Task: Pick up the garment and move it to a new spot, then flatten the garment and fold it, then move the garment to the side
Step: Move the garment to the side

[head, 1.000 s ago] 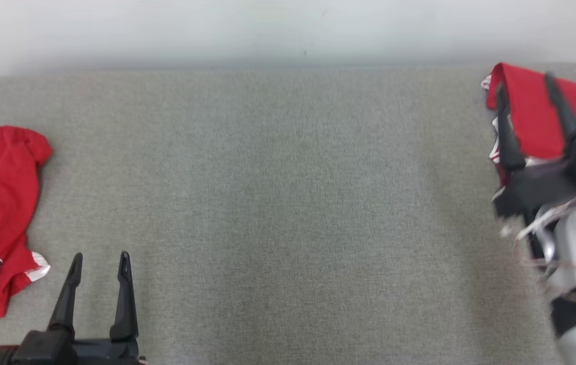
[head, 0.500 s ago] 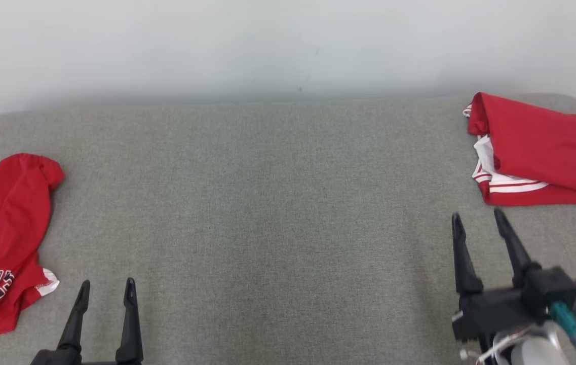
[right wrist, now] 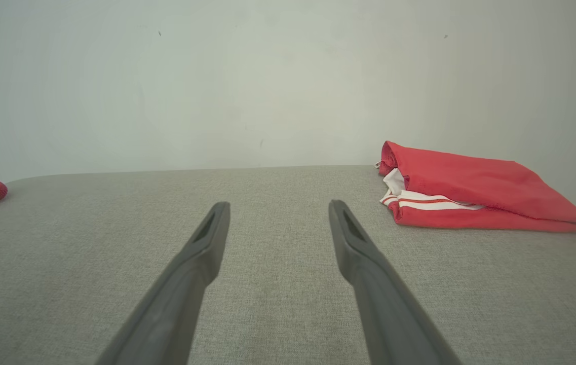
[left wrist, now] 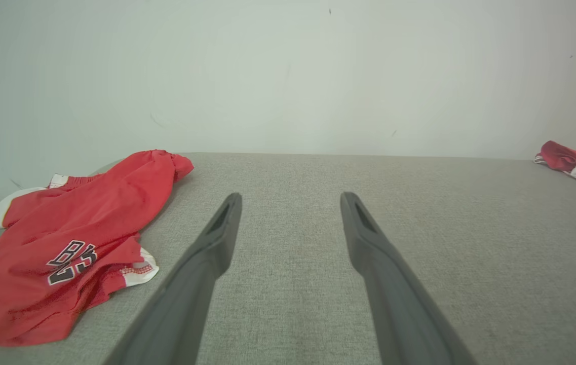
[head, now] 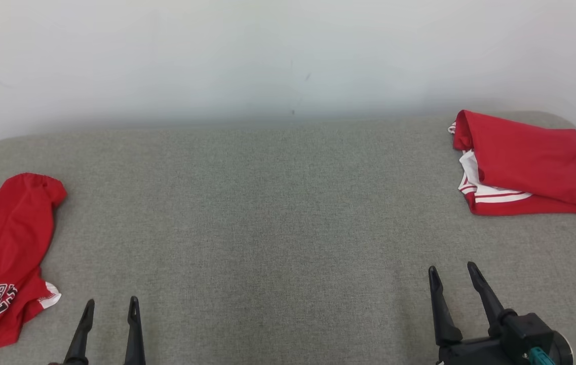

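Centrally, open tabletop (head: 277,213) between edge-side folded garment (head: 526,162) and crumpled garment (head: 4,253); left gripper (head: 111,303), right gripper (head: 451,268) agape.

Black, white-edged lettering (left wrist: 72,256) printed on the crumpled red garment (left wrist: 39,284), which lies just left of the left gripper (left wrist: 290,197). The upper row begins with a legible "B"; its remaining letters run into a fold. The lower row looks like two digits ending in "3"; the first is creased and uncertain.
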Motion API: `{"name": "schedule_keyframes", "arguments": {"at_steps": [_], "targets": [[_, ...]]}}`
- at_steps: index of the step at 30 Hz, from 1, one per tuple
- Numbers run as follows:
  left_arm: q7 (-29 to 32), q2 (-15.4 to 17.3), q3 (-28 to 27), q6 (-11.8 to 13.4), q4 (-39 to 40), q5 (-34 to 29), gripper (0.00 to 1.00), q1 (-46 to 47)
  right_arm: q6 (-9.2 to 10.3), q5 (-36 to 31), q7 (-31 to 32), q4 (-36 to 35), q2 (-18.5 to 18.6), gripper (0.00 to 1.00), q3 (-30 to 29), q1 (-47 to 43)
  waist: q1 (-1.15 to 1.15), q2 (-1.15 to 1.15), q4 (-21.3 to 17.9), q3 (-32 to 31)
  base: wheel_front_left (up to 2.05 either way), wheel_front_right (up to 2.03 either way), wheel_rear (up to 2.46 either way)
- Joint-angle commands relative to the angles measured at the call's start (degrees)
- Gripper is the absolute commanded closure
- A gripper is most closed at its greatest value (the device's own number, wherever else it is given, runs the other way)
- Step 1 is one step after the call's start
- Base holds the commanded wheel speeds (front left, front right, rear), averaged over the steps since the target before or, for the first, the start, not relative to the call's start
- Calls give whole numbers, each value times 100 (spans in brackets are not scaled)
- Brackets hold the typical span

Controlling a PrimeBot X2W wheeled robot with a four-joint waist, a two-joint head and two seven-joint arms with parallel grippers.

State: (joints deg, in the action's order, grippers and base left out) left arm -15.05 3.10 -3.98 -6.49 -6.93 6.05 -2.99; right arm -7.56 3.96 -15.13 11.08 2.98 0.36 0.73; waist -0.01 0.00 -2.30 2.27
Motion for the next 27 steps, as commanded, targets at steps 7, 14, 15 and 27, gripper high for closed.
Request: {"name": "schedule_keyframes", "arguments": {"at_steps": [7, 14, 15, 27], "targets": [[-10, -21, -50, 96, -114, -45, 0, -156, 12, 133, -4, 121, -15, 0, 87, -118, 1, 0, 51, -120, 0, 0, 0], [-10, -25, -47, 85, -161, -14, 0, -169, 11, 171, -4, 191, -15, 0, 110, -145, 1, 0, 98, -146, 0, 0, 0], [-10, -25, -43, 90, -170, -2, 0, -169, 12, 162, -4, 198, -15, 0, 120, -148, 1, 0, 103, -147, 0, 0, 0], [-10, -26, 2, 142, -157, 14, 0, -158, 12, 187, -4, 235, -16, 0, 152, -143, 1, 0, 124, -129, 0, 0, 0]]}}
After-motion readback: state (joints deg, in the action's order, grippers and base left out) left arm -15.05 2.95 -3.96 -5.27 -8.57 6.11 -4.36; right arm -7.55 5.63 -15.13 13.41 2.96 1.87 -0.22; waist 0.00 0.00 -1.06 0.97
